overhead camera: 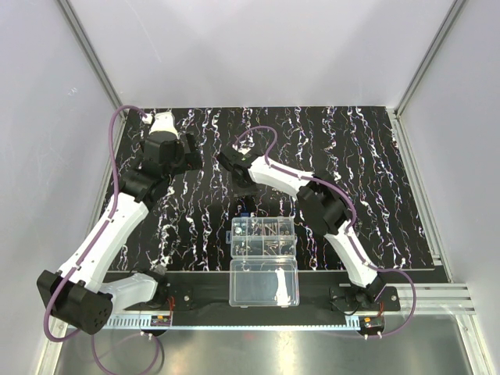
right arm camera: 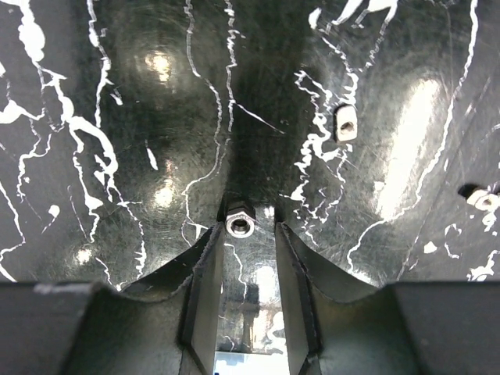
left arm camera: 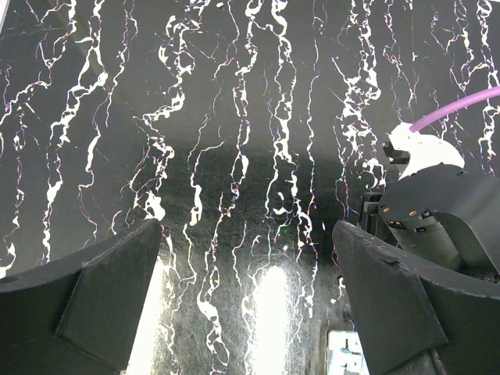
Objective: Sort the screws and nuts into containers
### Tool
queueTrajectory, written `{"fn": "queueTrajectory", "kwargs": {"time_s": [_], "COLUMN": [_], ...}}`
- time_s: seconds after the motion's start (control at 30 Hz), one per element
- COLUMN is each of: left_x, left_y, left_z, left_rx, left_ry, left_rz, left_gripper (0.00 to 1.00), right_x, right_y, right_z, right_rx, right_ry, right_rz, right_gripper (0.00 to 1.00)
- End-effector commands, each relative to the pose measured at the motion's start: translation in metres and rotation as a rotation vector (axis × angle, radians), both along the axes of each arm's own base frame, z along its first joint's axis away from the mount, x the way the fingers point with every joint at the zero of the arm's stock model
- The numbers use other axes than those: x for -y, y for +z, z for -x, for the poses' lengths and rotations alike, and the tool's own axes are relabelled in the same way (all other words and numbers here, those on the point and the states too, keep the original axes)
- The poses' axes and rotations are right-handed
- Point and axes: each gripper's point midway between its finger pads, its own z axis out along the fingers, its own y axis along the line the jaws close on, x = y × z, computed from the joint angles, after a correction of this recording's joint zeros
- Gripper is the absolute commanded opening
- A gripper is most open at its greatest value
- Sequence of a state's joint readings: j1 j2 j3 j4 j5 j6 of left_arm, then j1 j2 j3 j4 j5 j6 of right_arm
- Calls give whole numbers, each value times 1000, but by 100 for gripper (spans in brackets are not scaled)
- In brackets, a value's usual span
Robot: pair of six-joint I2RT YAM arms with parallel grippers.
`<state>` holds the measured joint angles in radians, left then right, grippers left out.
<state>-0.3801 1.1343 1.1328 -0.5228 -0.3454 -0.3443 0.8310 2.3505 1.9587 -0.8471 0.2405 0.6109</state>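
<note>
My right end effector (right arm camera: 250,234) points down at the black, white-streaked mat (right arm camera: 117,94) on the tabletop. In the wrist view, its two dark fingers rise from the bottom edge and stand fairly close together. They hold nothing yet. A tiny silvery hex nut (right arm camera: 239,224) lies flat between the fingertips at lower centre, bore facing up. It sits just beside the left finger, with a gap on the right.

I judge the nut light, hard and slick. An off-centre pinch would likely flick it away, so I should take it low across two opposite flats.

Two other small pale metal pieces lie on the mat, one at upper right (right arm camera: 346,123) and one at the right edge (right arm camera: 478,198). Both are well apart from my fingers, and the mat around the nut is bare.

In the overhead view, the clear organizer box (overhead camera: 263,237) sits at lower centre, near this arm. Its compartments already hold small parts, and its dividing walls look thin. My left end effector (left arm camera: 246,228) hovers at upper left with its fingers spread wide and holding nothing.
</note>
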Motion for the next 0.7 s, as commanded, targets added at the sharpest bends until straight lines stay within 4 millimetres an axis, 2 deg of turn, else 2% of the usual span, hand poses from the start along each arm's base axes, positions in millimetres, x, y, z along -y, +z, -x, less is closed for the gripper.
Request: {"fn": "queueTrajectory", "kwargs": {"time_s": [0.0,0.2,0.43,0.6,0.67], "left_x": [-1,-1,-2,-2,-1], "left_y": [31,32,31,30,30], "left_z": [-5,-4,-4,-5,-5], "left_rx": [96,98,97,95,95], "left_ry": [13,14,18,18,15], "left_rz": [22,21,12,13,12], "left_gripper": [99,99,99,99,99], "right_x": [14,12,11,15,15], "right_y": [-20,-19,-27,-29,-31], "right_z": [15,4,2,4,4], "right_rx": [-59,-22,-28,-26,-28], "right_ry": [-55,-62,-51,-56,-52], "right_rz": [82,93,106,107,108], "right_gripper": [38,36,33,25,17]}}
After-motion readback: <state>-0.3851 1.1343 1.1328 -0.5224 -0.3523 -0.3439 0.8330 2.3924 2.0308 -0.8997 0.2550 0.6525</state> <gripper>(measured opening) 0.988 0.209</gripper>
